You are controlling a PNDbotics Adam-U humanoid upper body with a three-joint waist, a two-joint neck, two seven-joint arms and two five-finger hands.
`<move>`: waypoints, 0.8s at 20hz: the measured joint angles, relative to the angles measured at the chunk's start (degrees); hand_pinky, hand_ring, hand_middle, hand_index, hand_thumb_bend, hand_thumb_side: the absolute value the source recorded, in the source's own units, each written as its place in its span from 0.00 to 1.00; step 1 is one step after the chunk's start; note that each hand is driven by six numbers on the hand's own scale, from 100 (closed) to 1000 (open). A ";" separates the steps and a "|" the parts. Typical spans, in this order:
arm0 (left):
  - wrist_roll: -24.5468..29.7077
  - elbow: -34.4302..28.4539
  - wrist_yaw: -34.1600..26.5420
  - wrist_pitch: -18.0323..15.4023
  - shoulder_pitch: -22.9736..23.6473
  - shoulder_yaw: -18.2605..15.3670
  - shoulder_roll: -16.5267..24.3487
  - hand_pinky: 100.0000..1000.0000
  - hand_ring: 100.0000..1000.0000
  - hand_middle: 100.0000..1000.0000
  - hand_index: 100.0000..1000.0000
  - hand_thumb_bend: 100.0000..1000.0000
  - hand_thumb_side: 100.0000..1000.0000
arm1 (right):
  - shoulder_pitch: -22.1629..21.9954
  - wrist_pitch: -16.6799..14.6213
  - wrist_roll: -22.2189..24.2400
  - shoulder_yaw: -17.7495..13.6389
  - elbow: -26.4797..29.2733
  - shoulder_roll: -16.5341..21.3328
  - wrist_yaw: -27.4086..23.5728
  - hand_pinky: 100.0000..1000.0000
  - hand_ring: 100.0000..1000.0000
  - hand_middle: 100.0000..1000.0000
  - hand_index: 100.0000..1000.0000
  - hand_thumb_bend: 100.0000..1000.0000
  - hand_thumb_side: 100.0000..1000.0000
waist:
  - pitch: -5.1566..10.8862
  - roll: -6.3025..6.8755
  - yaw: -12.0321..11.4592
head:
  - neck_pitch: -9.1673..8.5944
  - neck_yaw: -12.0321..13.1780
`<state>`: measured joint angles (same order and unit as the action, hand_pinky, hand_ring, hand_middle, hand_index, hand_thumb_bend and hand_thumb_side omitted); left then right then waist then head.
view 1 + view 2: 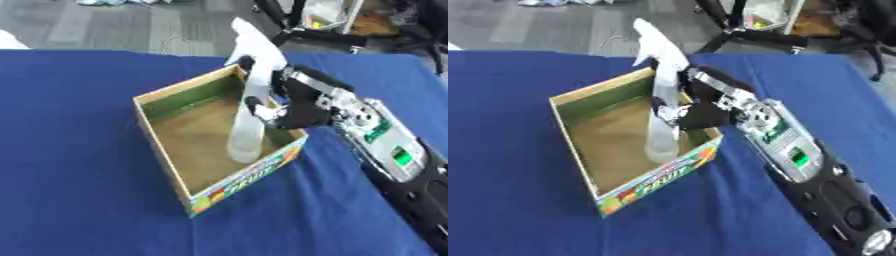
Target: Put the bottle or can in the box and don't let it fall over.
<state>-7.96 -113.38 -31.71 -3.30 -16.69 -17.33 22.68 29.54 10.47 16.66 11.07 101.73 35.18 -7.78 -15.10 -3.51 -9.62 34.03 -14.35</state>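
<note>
Near edge: box (241,182) front wall with printed label, open top, sitting on blue table (79,200). Right arm comes in from 4 o'clock. Right hand (293,107) is at the box's 3 o'clock rim, fingers curled round the spray bottle (247,135) at mid-body. Bottle is inside the box, base at or just above the floor near the right wall; contact can't be confirmed. White trigger head (656,42) tilts toward 11 o'clock. Left hand not visible. To do it well, I'd say: bring the bottle upright, seat base flat, then uncurl fingers slowly and withdraw toward 3 o'clock without nudging the neck.
</note>
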 measured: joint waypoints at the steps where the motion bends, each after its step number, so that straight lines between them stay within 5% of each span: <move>1: -0.01 0.00 0.02 0.00 0.07 -0.02 0.01 0.95 1.00 1.00 0.78 0.34 0.56 | -0.52 -0.05 -0.22 -0.13 0.36 0.23 -0.07 1.00 1.00 1.00 1.00 0.00 0.13 | 0.07 -0.07 0.06 | 0.00 0.10; 16: -0.03 0.01 0.43 -0.02 0.61 -0.21 0.32 0.95 1.00 1.00 0.78 0.35 0.56 | -4.99 0.41 -3.30 -3.06 5.40 2.28 -2.04 1.00 1.00 1.00 1.00 0.00 0.14 | 0.27 -0.13 0.56 | -1.45 0.24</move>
<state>-7.99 -113.37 -31.29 -3.32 -16.08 -17.54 23.00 24.54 10.88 13.37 8.01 107.13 37.46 -9.82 -14.82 -3.64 -9.05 32.59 -14.12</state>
